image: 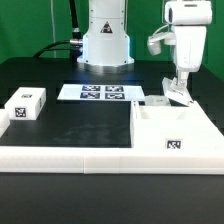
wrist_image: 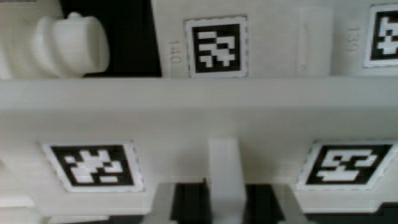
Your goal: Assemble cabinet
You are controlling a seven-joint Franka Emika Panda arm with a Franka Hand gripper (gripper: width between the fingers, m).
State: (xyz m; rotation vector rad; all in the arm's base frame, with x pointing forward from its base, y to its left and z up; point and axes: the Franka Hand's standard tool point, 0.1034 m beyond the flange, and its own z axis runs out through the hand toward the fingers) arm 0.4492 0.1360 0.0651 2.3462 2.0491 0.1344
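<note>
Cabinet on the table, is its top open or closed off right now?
Open. In the exterior view the cabinet shows a hollow compartment between its white walls, with no panel covering it.

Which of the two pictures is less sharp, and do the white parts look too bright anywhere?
The wrist view is the softer one: the tags have fuzzy edges, probably from closeness. The exterior view is sharper, but the cabinet is nearly washed out against the black table, with only faint shadows.

cabinet (image: 160, 133) exterior view's right | block (image: 27, 105) exterior view's left | marker board (image: 103, 93) between
</note>
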